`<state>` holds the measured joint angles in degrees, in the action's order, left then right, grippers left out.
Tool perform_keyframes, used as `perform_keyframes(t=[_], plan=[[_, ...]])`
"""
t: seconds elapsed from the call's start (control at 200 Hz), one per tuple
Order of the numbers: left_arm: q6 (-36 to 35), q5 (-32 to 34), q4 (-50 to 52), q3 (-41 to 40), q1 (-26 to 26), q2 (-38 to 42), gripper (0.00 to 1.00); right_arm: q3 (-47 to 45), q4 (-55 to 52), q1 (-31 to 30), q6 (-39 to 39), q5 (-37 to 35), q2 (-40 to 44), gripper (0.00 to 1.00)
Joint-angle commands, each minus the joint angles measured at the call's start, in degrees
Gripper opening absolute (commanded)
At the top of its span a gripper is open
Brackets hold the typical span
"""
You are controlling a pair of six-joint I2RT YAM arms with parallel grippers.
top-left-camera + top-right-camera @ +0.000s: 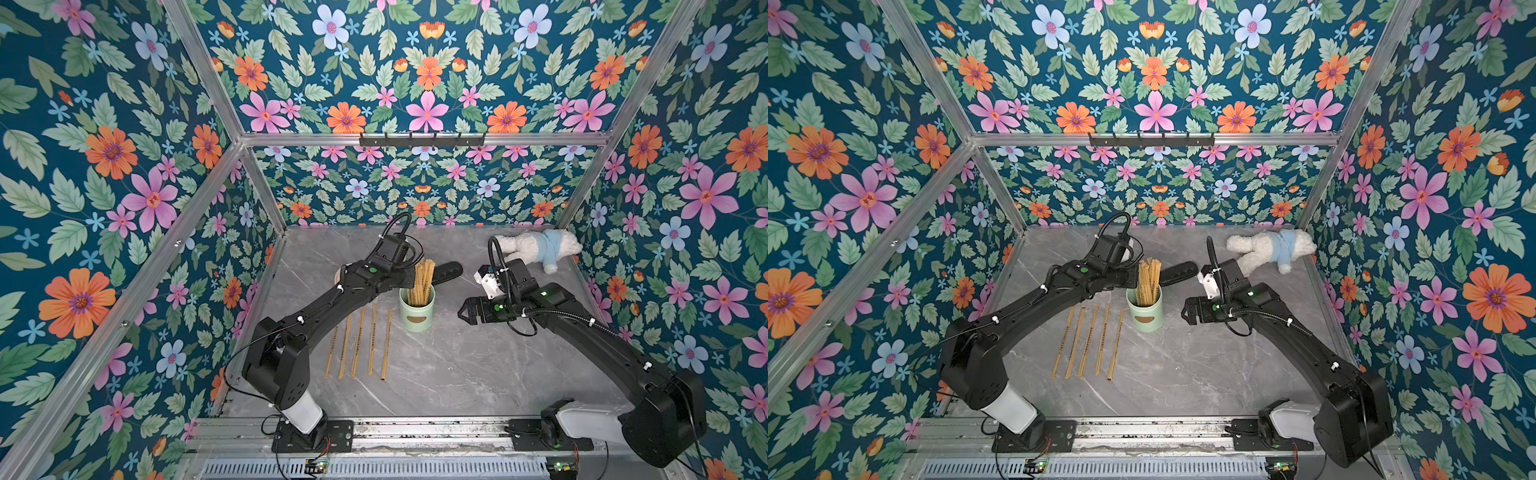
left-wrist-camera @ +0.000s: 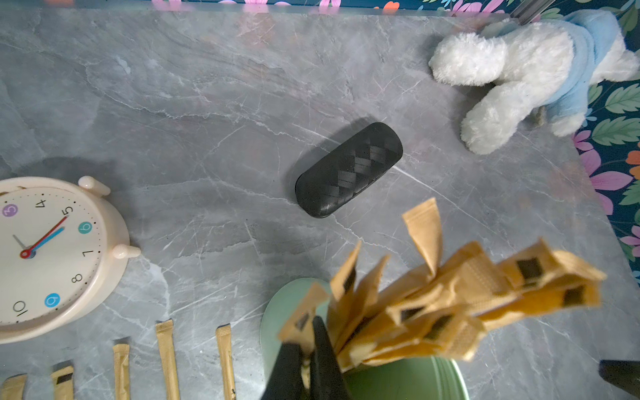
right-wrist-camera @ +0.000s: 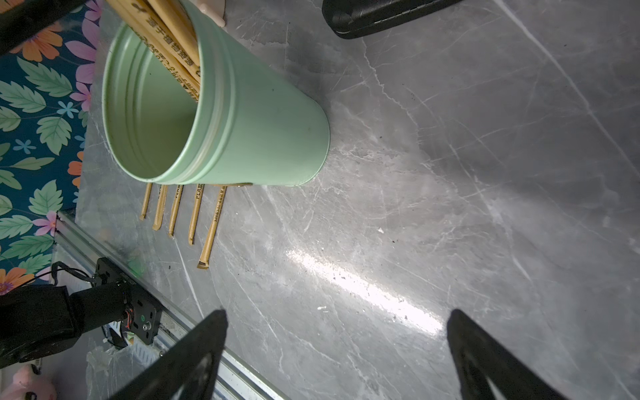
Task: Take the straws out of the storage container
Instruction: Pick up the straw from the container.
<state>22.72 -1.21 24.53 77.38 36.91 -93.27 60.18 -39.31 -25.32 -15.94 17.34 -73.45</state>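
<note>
The mint-green storage container (image 1: 417, 316) stands upright mid-table, with a bundle of tan paper-wrapped straws (image 1: 423, 279) sticking out of it. My left gripper (image 2: 304, 337) hangs over its rim, shut on the top end of one straw (image 2: 302, 317) at the edge of the bundle. Several more straws (image 1: 359, 345) lie side by side on the table to the container's left. My right gripper (image 3: 337, 315) hovers open and empty to the right of the container (image 3: 259, 121), not touching it.
A black woven glasses case (image 2: 348, 169) lies just behind the container. A cream alarm clock (image 2: 52, 256) lies at the back left, under my left arm. A white plush toy (image 1: 540, 249) in blue lies at the back right. The metal rail (image 1: 415, 428) runs along the front.
</note>
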Motion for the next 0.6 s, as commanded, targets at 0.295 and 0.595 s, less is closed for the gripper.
perform_keyframes(t=[0.295,0.595], plan=[[0.3,4.0,4.6,0.5,2.2,3.4,0.09,0.0,0.1,-0.1,0.1,0.1,0.9,0.99],[0.2,7.5,8.6,2.4,2.4,6.2,0.09,-0.4,0.4,-0.1,0.0,0.4,1.6,0.99]])
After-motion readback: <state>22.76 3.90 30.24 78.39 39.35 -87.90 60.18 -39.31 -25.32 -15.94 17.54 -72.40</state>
